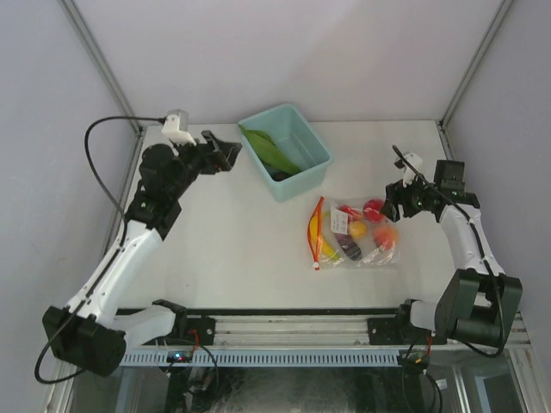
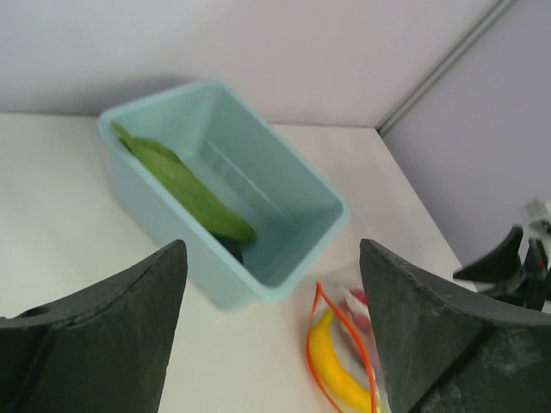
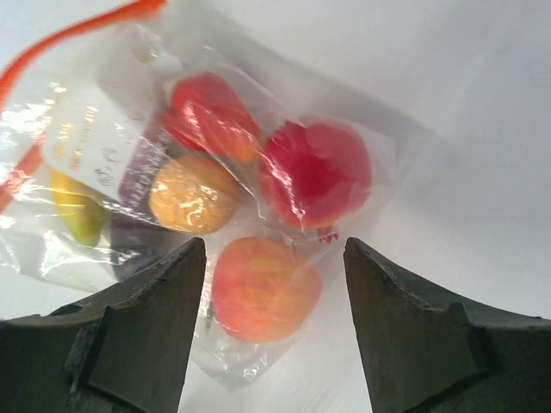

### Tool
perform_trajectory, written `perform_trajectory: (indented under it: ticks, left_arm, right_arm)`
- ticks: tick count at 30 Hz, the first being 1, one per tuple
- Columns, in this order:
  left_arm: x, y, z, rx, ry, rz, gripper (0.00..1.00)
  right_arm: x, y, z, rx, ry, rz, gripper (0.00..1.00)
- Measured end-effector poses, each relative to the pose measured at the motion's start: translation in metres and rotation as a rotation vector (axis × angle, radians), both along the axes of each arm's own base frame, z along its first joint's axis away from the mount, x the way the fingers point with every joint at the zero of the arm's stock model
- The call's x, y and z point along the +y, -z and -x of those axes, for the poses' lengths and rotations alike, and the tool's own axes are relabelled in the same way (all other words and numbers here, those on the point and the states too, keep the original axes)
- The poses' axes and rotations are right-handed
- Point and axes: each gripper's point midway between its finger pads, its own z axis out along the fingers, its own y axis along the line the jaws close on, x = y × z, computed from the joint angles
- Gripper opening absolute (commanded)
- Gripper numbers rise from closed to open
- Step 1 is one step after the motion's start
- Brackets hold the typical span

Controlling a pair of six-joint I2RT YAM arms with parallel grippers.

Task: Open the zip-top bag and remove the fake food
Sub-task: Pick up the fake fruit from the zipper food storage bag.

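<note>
The clear crinkly zip-top bag of plastic fruit lies on the tabletop just beside the teal plastic bin. The right hand, spread and empty, hovers over the bag's side turned away from the bin. The left hand, also released, waits on the bin's other side. Pinching round fruit instead of film could squirt the bag sideways.

The white table carries a teal bin and the zip-top bag.
</note>
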Motion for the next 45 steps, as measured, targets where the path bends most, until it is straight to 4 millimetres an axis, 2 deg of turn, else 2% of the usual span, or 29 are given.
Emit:
perform_trajectory:
  ticks: [3,10,12,16,25,32,39,45]
  left_arm:
    - [0.004,0.015,0.030,-0.005,0.023,0.016,0.81]
    - [0.008,0.018,0.093,-0.102,0.074,0.061,0.73]
    - [0.005,0.027,0.104,-0.103,0.095,0.063,0.72]
    - [-0.013,0.060,0.124,-0.061,0.163,0.046,0.67]
    - [-0.053,0.124,0.149,0.039,0.303,-0.096,0.66]
    - [-0.079,0.152,0.159,0.025,0.378,-0.233,0.66]
    - [-0.099,0.185,0.169,-0.039,0.473,-0.392,0.67]
    - [-0.110,0.202,0.170,-0.083,0.531,-0.498,0.65]
  right_arm:
    - [0.010,-0.023,0.001,-0.066,-0.064,-0.027,0.65]
    - [0.048,-0.068,0.016,-0.208,-0.285,-0.099,0.65]
    - [0.061,-0.074,0.025,-0.234,-0.361,-0.116,0.65]
    - [0.087,-0.081,0.049,-0.261,-0.518,-0.155,0.64]
    - [0.108,-0.077,0.090,-0.262,-0.731,-0.202,0.63]
    - [0.120,-0.065,0.113,-0.223,-0.865,-0.214,0.63]
    - [0.127,-0.061,0.124,-0.255,-0.969,-0.191,0.63]
    - [0.130,-0.050,0.131,-0.271,-1.040,-0.165,0.63]
